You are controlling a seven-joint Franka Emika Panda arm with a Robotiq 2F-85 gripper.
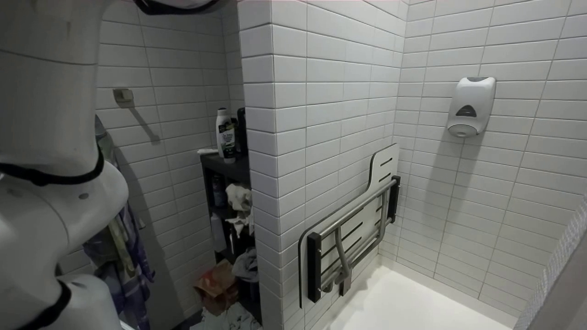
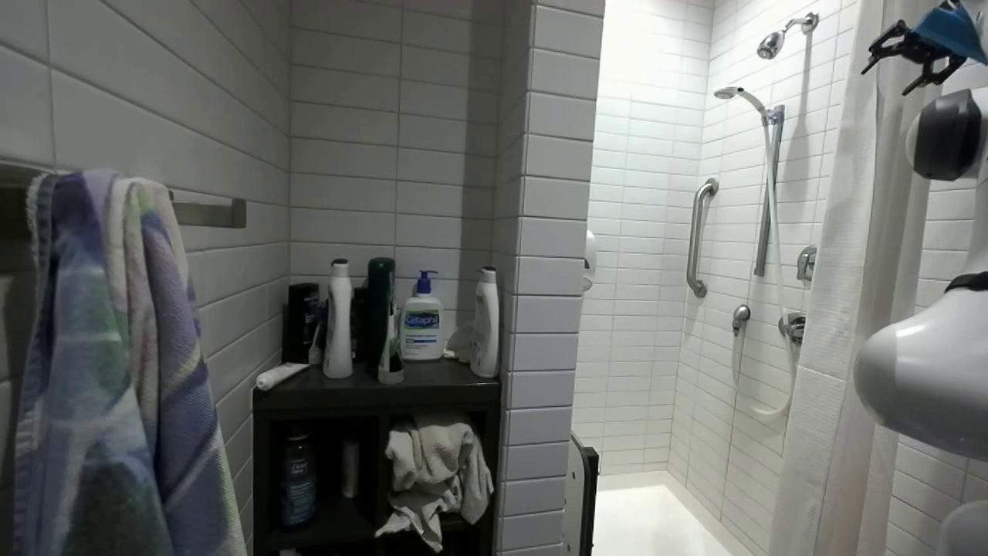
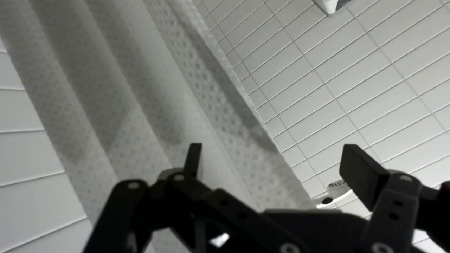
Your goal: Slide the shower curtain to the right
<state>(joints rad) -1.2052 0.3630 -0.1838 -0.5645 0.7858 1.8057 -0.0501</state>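
- I'm having the gripper (image 3: 279, 168) released: its fingers (image 3: 362, 175) are standing wide apart in the wrist view, leaving a broad gap between them.
- In that same view the shower curtain (image 3: 147, 88) is slanting down from the upper left and passing behind the gripper; one fingertip is showing against the pale fabric, the other against the tiled wall (image 3: 337, 84) past the curtain's edge. I'm not managing to tell whether the fabric is touching either finger.
- In an exterior view I'm seeing the curtain (image 2: 837, 324) hanging in long folds toward the right side, next to the robot arm (image 2: 934, 371), while the gripper is hovering high up, overlapping the fabric.
- In an exterior view just a strip of the curtain (image 1: 550, 279) is showing at the lower right corner, and the arm is filling the left side.
- Beyond the curtain, a shower head (image 2: 770, 45), a hand shower (image 2: 727, 93) and a grab bar (image 2: 694, 239) are sitting on the tiles.
- A folded shower seat (image 1: 357, 220) is lying flat against the partition (image 1: 321, 114), with a soap dispenser (image 1: 472, 107) hanging on the adjoining wall.
- Bottles (image 2: 340, 324) are standing on a dark shelf (image 2: 370, 395), a pale cloth (image 2: 440, 471) is spilling from its upper right compartment, and a patterned towel (image 2: 116, 347) is hanging from a bar (image 2: 204, 210).
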